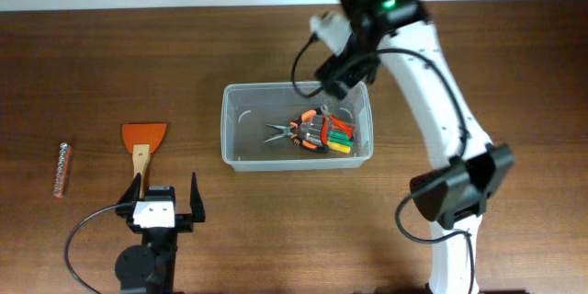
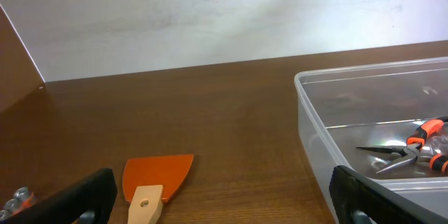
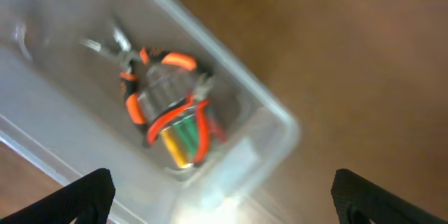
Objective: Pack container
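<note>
The clear container point(image 1: 234, 124) sits mid-table. It holds orange-handled pliers point(image 1: 296, 130) and a small case of coloured bits point(image 1: 336, 138). It also shows in the left wrist view point(image 2: 315, 126) and in the blurred right wrist view point(image 3: 266, 140). An orange scraper with a wooden handle point(image 1: 143, 143) lies left of the container, just ahead of my left gripper point(image 1: 165, 195), which is open and empty. My right gripper point(image 1: 338, 75) is open and empty above the container's far right corner.
A strip of small sockets point(image 1: 62, 168) lies at the far left of the table. A pale wall point(image 2: 210, 14) runs along the table's far edge. A black cable point(image 1: 87, 230) loops by the left arm's base.
</note>
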